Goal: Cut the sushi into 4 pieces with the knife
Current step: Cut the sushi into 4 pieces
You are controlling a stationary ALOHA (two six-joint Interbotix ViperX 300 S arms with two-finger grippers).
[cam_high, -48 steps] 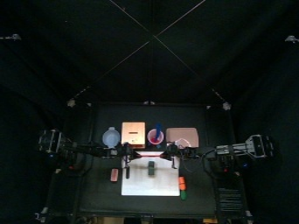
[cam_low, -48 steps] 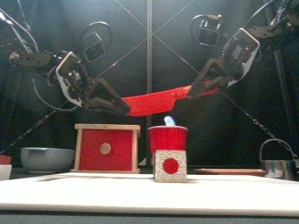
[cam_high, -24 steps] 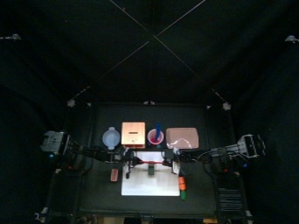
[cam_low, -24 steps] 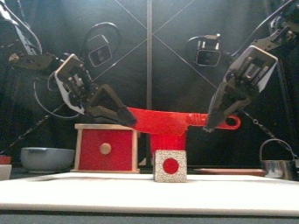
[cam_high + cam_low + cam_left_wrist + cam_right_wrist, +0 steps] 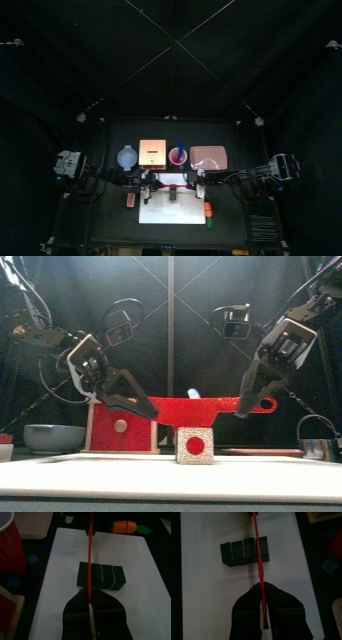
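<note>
The red knife hangs level over the board, held at both ends. My left gripper is shut on one end and my right gripper on the handle end. Just under the blade lies the dark green sushi roll, its end face showing a red circle, on the white cutting board. In the left wrist view the knife runs edge-on across the sushi roll, near one end block. The right wrist view shows the knife over the same end of the roll. Whether blade and roll touch is unclear.
Behind the board stand the blue-grey bowl, the wooden box, the red cup with a blue knife, and the pink tray. Orange and green toy foods lie right of the board. A small metal pot stands far right.
Both arms have come down with the red knife held between them. The blade has dropped from higher up to just over the sushi roll and now lies level.
</note>
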